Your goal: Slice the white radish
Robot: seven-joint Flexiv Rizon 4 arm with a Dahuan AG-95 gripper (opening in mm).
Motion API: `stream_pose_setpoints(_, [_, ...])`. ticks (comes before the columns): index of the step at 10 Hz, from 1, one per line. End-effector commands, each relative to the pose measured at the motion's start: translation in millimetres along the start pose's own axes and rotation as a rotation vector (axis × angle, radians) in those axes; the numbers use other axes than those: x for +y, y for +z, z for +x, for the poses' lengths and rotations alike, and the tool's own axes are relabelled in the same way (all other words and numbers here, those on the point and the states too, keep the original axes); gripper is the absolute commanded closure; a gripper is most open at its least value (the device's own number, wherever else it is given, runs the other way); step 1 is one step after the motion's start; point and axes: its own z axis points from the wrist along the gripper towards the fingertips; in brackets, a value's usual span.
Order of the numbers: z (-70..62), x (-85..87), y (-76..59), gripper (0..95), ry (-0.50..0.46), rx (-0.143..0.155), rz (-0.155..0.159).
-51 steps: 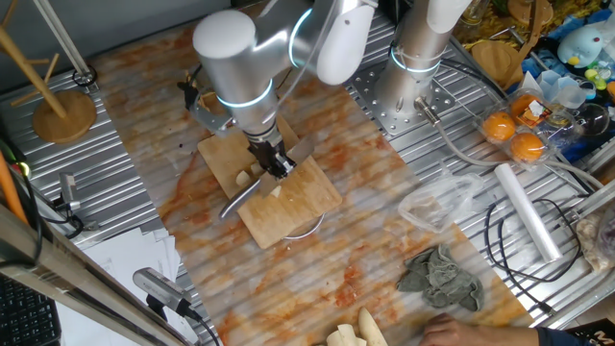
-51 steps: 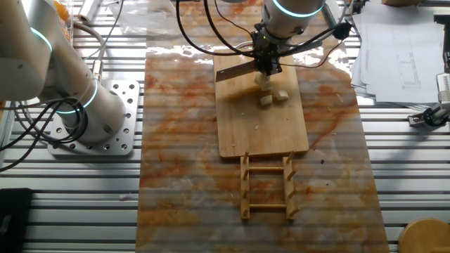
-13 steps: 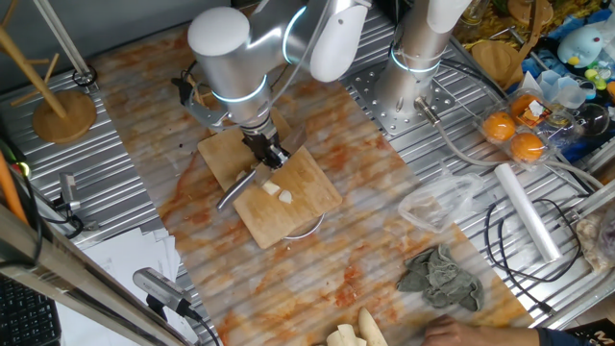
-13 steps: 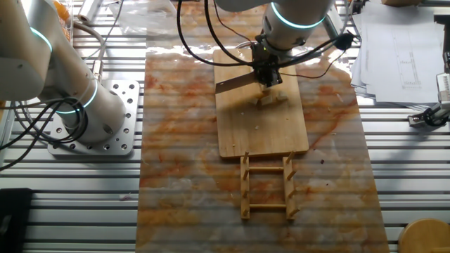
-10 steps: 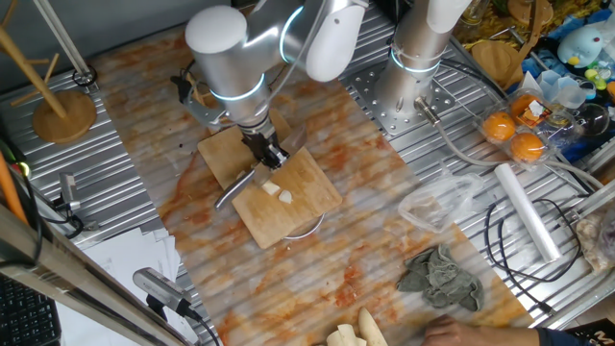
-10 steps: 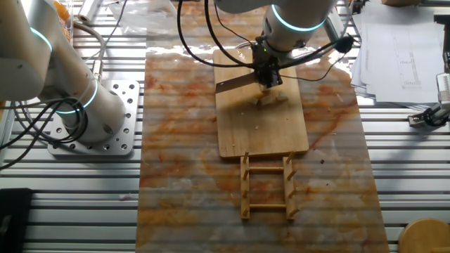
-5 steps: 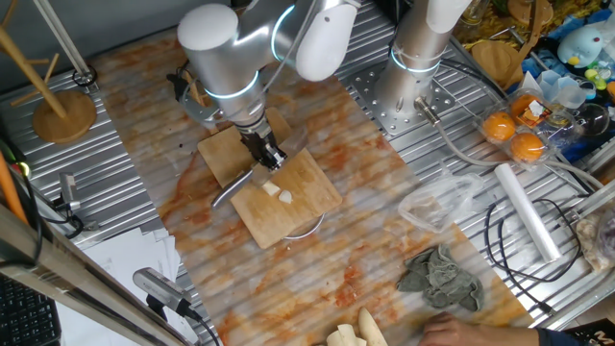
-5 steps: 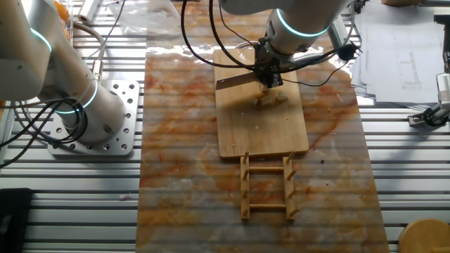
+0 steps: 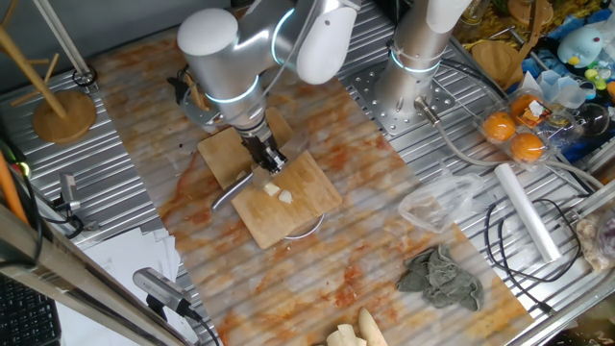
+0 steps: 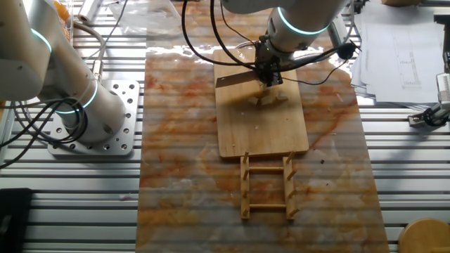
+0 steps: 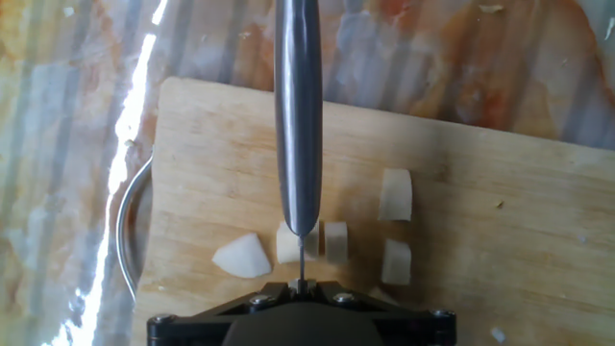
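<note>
The white radish lies as several small cream-white chunks [image 11: 335, 240] on the wooden cutting board [image 11: 480, 221]; they also show in one fixed view [image 9: 280, 195] and the other fixed view [image 10: 268, 99]. My gripper [image 11: 300, 286] is shut on a knife [image 11: 298, 115], whose handle runs away from the hand and hangs above one chunk [image 11: 288, 245] in the middle of the row. In one fixed view the gripper [image 9: 268, 160] sits just above the chunks, the handle [image 9: 231, 195] reaching out lower left. In the other fixed view the gripper [image 10: 268, 76] hides part of the chunks.
The board [image 9: 300, 208] lies on a marbled mat. A wooden rack [image 10: 267, 186] stands just in front of the board [image 10: 260, 130]. A second arm's base [image 9: 413, 67], a grey cloth [image 9: 442, 277], lumpy cream-yellow pieces [image 9: 354, 332], oranges [image 9: 514, 135] and a wooden stand [image 9: 62, 111] surround it.
My gripper and the knife have shifted slightly along the radish row. A hand at the lower right edge of one fixed view has gone out of view.
</note>
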Motion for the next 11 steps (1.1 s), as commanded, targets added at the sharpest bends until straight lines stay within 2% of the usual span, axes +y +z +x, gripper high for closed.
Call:
stream_pose_setpoints(1, [-2.4, 1.5, 4.4, 95.0, 0.008, 0.0, 0.002])
stream_pose_setpoints(5, [-7.2, 3.4, 29.0, 95.0, -0.011, 0.002, 0.002])
stream_pose_setpoints(7, [-5.8, 4.6, 29.3, 95.0, -0.031, 0.014, -0.001])
stream_pose_setpoints(8, [-4.0, 5.0, 27.9, 95.0, -0.064, 0.022, 0.011])
stream_pose_setpoints(9, [-1.3, 3.4, 25.3, 95.0, -0.137, 0.04, 0.039])
stream_pose_setpoints(10, [2.5, 0.6, 16.9, 95.0, -0.215, 0.071, 0.097])
stream_pose_setpoints(11, [5.5, -0.8, 10.8, 95.0, -0.26, 0.095, 0.135])
